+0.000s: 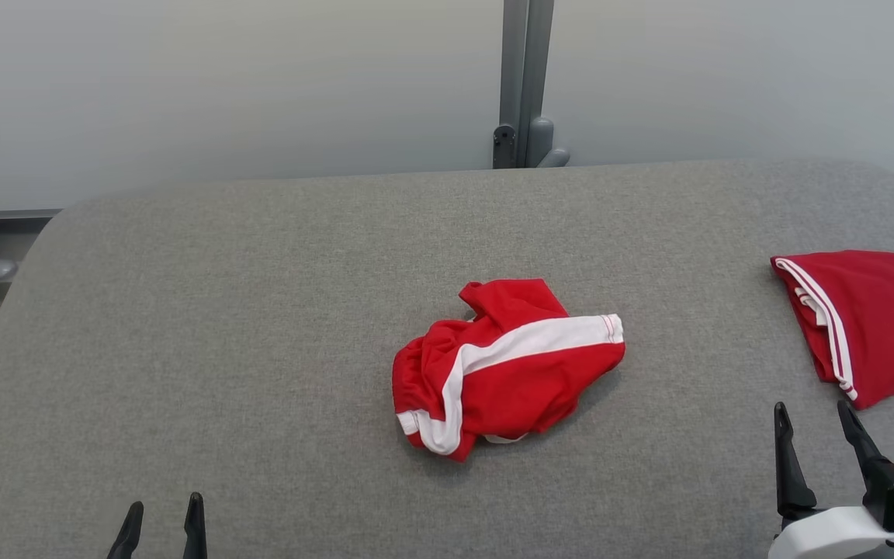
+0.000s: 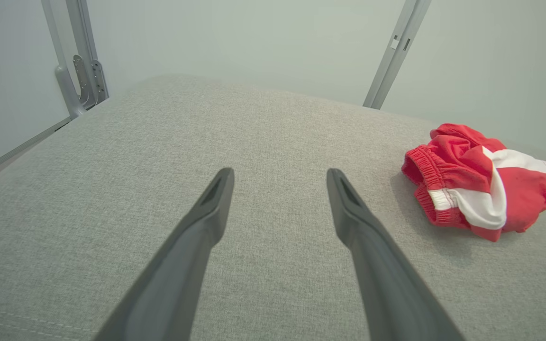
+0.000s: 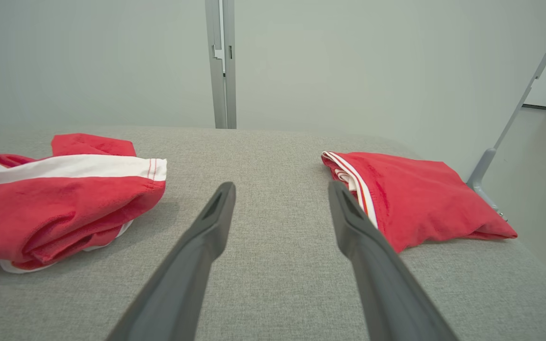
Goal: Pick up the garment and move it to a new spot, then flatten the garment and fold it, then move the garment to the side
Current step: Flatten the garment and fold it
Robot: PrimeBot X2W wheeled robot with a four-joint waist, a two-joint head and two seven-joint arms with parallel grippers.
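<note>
Low in the frame, left gripper (image 1: 165,505) and right gripper (image 1: 812,407) hold their fingers wide apart and empty; the crumpled garment (image 1: 505,365) lies mid-frame on the tabletop (image 1: 261,310), so flattening seems next, needing grips on opposite edges.

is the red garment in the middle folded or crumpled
Crumpled: the garment lies bunched in a loose heap with uneven folds, not flat.
</note>
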